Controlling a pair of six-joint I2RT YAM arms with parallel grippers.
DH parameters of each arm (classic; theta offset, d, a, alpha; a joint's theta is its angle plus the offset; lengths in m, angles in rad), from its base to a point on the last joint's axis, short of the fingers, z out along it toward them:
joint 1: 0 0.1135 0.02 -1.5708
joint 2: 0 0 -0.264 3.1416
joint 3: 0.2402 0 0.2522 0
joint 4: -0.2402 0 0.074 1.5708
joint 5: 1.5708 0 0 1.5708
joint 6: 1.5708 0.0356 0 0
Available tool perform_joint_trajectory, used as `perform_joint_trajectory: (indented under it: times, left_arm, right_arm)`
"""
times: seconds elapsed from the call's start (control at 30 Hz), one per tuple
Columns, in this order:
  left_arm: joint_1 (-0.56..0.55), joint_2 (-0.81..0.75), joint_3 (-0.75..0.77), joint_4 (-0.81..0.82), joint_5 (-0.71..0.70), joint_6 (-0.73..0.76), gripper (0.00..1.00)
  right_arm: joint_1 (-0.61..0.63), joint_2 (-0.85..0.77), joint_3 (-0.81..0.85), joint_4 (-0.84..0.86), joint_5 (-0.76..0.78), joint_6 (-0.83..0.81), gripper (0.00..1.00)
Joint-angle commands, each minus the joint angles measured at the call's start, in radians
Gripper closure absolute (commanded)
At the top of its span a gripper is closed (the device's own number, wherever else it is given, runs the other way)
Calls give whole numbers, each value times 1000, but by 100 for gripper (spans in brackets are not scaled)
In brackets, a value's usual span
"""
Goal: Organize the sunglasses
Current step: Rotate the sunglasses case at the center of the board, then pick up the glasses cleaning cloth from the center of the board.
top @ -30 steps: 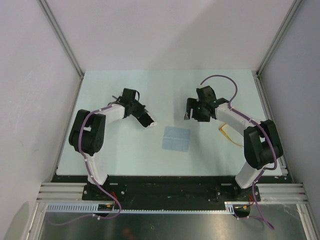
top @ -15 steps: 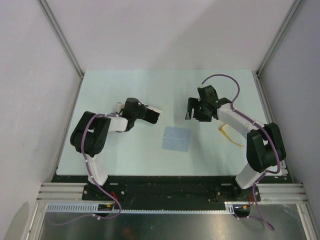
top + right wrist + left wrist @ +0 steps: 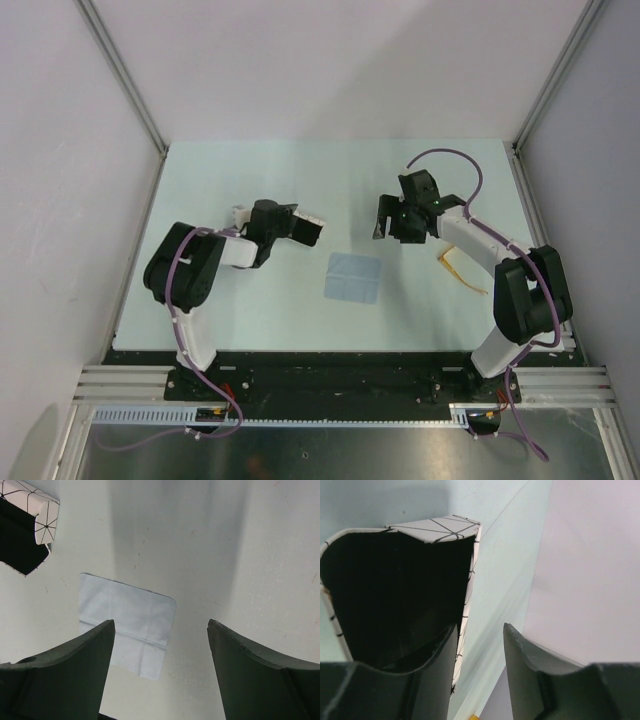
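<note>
Plainly, the sunglasses (image 3: 460,270) lie on the desk (image 3: 250,180), right of the cloth (image 3: 353,278) and beside the right arm (image 3: 472,238). The right gripper (image 3: 160,630) hovers with its fingers wide and empty; the left gripper (image 3: 480,627) has its fingers parted astride a wall of the open case (image 3: 445,527). With the case seemingly readied, the right arm should next reach for the cloth.

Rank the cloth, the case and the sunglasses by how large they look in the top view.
1. Cloth, clearly largest.
2 or 3. Sunglasses and case: unsure, because the arms hide part of each.
</note>
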Motion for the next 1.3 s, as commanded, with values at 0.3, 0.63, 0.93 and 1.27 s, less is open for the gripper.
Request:
perform_joint_trajectory:
  times: [0.3,0.63,0.93,1.27]
  left_arm:
    - [-3,-195,61,-167,-52,257,42]
    - [-7,-275,276,-454,202,875,31]
    - [-140,-294,204,-568,386,1201,31]
    - [-234,-131,262,-631,324,1239,40]
  right_arm:
    - [-10,-37,3,16,10,-1,20]
    - [-10,-36,-28,59,25,25,20]
    - [5,39,-59,122,-6,34,39]
    - [33,123,-59,110,-1,22,48]
